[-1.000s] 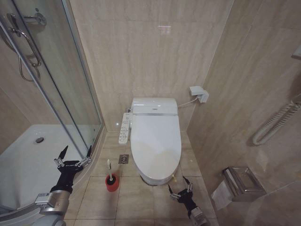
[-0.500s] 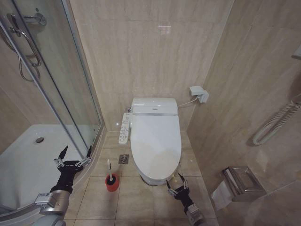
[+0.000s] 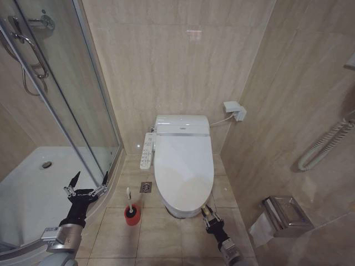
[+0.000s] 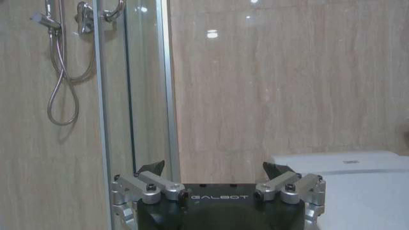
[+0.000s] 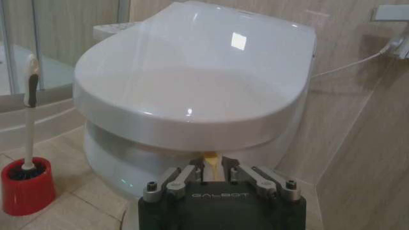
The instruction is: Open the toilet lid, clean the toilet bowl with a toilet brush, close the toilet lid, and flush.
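1. Toilet brush upright in red cup holder, bristle head down inside, on floor tiles left of toilet bowl.
2. Right gripper low at bowl's front, fingers closing around yellow strap under toilet lid; "GALBOT" printed on body.
3. Lid down, shut over bowl.
4. Left gripper raised beside shower glass, fingers spread wide, holding nothing.

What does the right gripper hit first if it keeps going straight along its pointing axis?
Right gripper is closing around the yellow strap. Straight ahead, it would most likely meet the toilet bowl front wall just under the toilet lid rim; depth unclear.
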Robot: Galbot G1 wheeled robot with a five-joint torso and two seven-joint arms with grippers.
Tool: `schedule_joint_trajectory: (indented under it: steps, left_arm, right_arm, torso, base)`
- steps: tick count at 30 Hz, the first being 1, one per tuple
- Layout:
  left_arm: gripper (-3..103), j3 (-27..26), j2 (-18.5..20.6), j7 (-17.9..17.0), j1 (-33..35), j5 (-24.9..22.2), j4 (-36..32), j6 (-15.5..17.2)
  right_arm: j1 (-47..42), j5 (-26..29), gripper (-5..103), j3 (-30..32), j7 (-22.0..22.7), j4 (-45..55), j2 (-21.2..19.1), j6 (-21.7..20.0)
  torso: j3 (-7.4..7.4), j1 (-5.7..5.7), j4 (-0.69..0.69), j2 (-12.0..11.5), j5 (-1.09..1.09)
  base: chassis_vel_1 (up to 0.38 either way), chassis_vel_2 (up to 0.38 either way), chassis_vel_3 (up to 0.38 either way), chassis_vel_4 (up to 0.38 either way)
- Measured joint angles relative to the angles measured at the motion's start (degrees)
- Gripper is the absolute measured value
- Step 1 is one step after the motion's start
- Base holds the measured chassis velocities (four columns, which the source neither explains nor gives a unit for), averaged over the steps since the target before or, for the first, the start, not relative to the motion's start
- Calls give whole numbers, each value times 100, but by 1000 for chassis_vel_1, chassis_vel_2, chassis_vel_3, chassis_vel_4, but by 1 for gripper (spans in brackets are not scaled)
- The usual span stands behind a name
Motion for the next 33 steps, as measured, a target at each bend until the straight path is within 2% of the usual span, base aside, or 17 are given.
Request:
schedule_joint_trajectory:
  steps: [3,4,10,11,22,33]
  left_arm:
    - [100,0,0,0,0,0,0,0]
    - [100,0,0,0,0,0,0,0]
    - [100,0,0,0,0,0,0,0]
    - [100,0,0,0,0,0,0,0]
    - [100,0,0,0,0,0,0,0]
    - [100,0,0,0,0,0,0,0]
  right_arm:
    - [2,12,34,3,-3,-17,0,5]
    - [2,31,7,4,-4,-19,0,6]
    - [2,147,7,50,2,-39,22,19]
    - [-9,176,0,78,7,-15,24,25]
    - [-65,515,0,291,250,362,88,52]
    - [-19,726,0,465,732,839,211,-12]
  torso:
    - [0,0,0,0,0]
    - [0,0,0,0,0]
    - [0,0,1,0,1]
    - [0,0,2,0,2]
    - [1,0,1,0,4]
    - [1,0,2,0,2]
  base:
    - [0,0,0,0]
    - [0,0,0,0]
    - [0,0,0,0]
    - [0,0,0,0]
    - [0,0,0,0]
    - [0,0,0,0]
